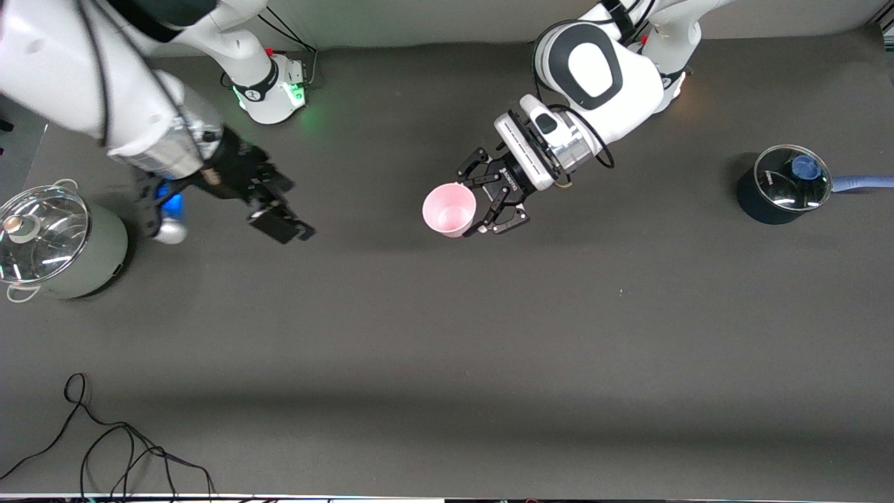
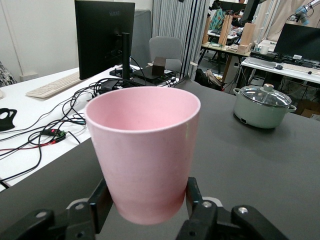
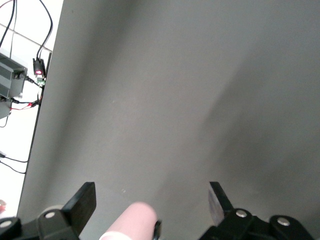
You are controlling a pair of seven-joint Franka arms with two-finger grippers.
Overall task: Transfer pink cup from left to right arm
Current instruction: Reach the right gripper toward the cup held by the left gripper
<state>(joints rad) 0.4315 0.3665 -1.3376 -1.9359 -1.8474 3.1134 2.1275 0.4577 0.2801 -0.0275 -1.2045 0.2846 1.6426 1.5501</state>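
Observation:
The pink cup point(image 1: 449, 209) is held off the table in the left gripper point(image 1: 476, 202), whose black linkage fingers are shut on its lower wall. The left wrist view shows the cup point(image 2: 145, 150) upright between the fingers point(image 2: 100, 202), with the left gripper point(image 2: 146, 202) clamped near its base. The right gripper point(image 1: 283, 220) is open and empty over the table toward the right arm's end, well apart from the cup. In the right wrist view the right gripper point(image 3: 151, 200) stands wide open, and the cup point(image 3: 132, 222) shows farther off between its fingers point(image 3: 85, 200).
A pale green pot with a glass lid point(image 1: 52, 241) stands at the right arm's end and also shows in the left wrist view point(image 2: 262, 105). A dark pot with a glass lid and blue handle point(image 1: 782, 185) stands at the left arm's end. A black cable point(image 1: 105, 447) lies near the front edge.

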